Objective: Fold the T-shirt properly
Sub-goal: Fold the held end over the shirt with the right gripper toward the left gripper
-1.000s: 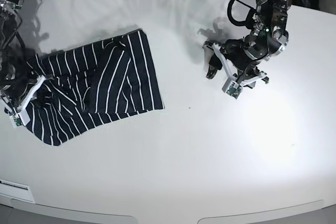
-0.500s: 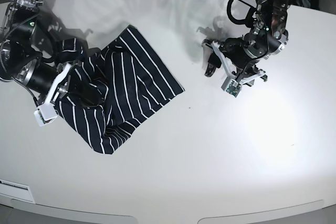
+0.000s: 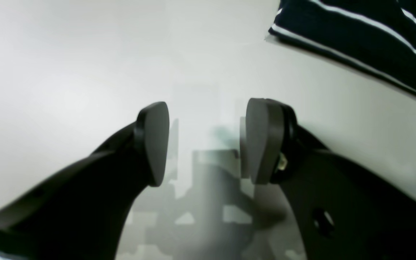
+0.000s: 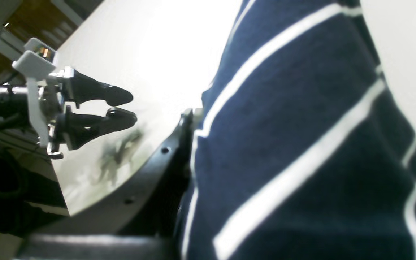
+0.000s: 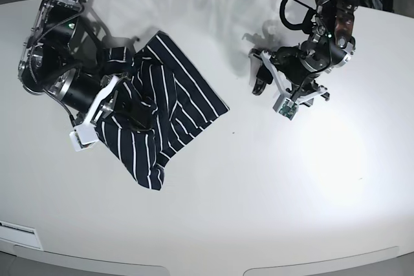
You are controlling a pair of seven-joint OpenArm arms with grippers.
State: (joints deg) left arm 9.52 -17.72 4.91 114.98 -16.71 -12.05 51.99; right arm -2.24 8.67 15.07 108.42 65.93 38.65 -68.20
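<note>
**Right arm grips the striped shirt while the left waits with jaws apart**

The dark navy T-shirt (image 5: 158, 111) with thin white stripes lies bunched on the left half of the white table (image 5: 259, 198) as the base view shows it, one flat panel spread toward the table's middle and a narrower tail of cloth trailing toward the near edge. The right gripper (image 5: 123, 103), black with a white bracket, sits at the shirt's crumpled left side, its jaws clamped on a fold of the fabric; in the right wrist view the striped cloth (image 4: 302, 144) fills most of the picture and presses against the black finger (image 4: 179, 144), hiding the tips.

The left gripper (image 5: 266, 77) hangs over bare table well apart from the shirt, on the right side of the base view. Its two black rounded pads (image 3: 154, 142) stand wide apart with nothing between them, only the pale tabletop (image 3: 67, 72) and their own shadow below. A striped corner of the shirt (image 3: 367, 39) shows at the upper right of the left wrist view
</note>
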